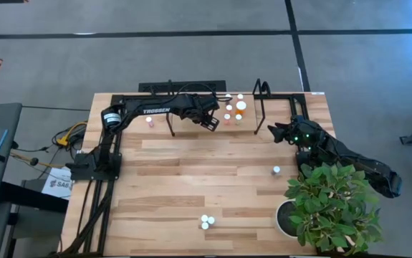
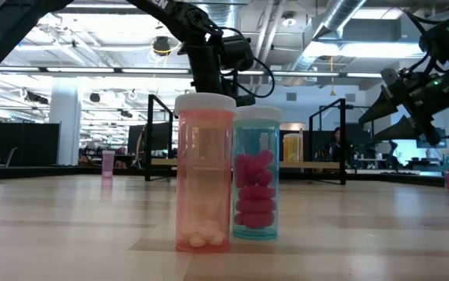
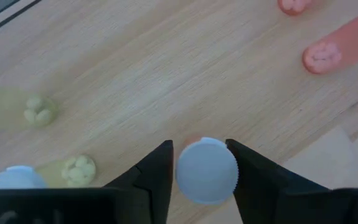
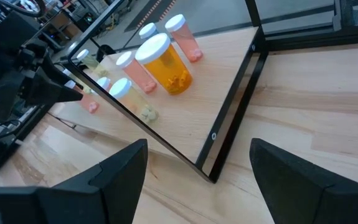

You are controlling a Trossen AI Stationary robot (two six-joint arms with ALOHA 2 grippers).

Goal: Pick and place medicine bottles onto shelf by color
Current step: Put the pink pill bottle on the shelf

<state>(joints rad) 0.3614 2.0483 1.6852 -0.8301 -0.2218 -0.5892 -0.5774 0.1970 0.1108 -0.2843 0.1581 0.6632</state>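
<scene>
Pink and orange bottles point(image 4: 157, 59) stand grouped on the wooden shelf point(image 4: 228, 74), each with a white cap; the biggest, an orange bottle point(image 4: 166, 65), holds yellowish pills. Over the shelf, the left gripper point(image 3: 202, 174) has its fingers against the sides of a white-capped bottle point(image 3: 206, 170) (its body is hidden under the cap). The right gripper point(image 4: 197, 165) hovers just beside the shelf's corner, fingers spread, nothing between them. Near the table's front edge, a pink bottle point(image 2: 204, 173) holds small white tablets and a blue bottle point(image 2: 256, 176) holds pink capsules.
</scene>
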